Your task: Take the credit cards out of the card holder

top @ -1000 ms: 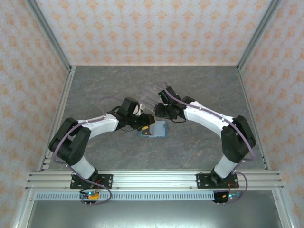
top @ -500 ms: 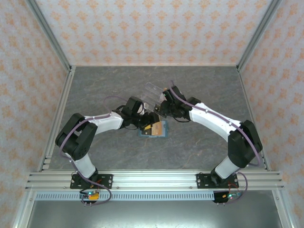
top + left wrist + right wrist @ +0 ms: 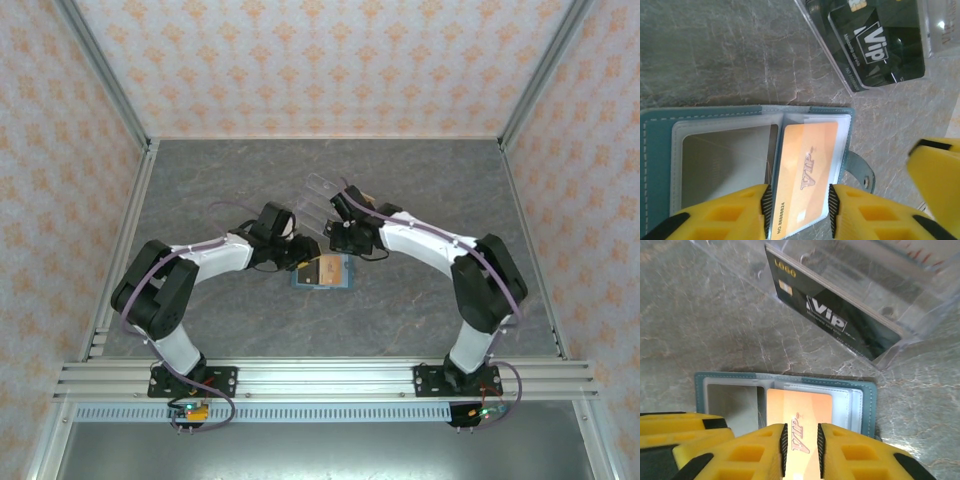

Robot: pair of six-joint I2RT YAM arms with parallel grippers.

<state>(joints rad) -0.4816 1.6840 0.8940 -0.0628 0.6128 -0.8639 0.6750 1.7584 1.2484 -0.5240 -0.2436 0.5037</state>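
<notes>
From above, the card holder (image 3: 342,272) lies open near the middle of the table (image 3: 430,180), on the near side of the clear stand (image 3: 322,192). The left gripper (image 3: 303,258) is over its left end and the right gripper (image 3: 338,240) over its far edge. Both are close, with the left lower over the holder.

At the left wrist, the orange card (image 3: 807,165) sits in the holder's right sleeve, its long axis pointing straight back at the camera. The jaws are parted to about the card's width, 1 finger beside each long edge. I cannot tell whether they pinch it.

At the right wrist, the same card runs lengthwise under the fingers (image 3: 760,450). These are part open, with the orange card showing in the gap between them. A black card (image 3: 830,315) stands in the stand beyond.

Judged from this, the card should slide out toward the near edge, and the left arm is better placed to pull it.
</notes>
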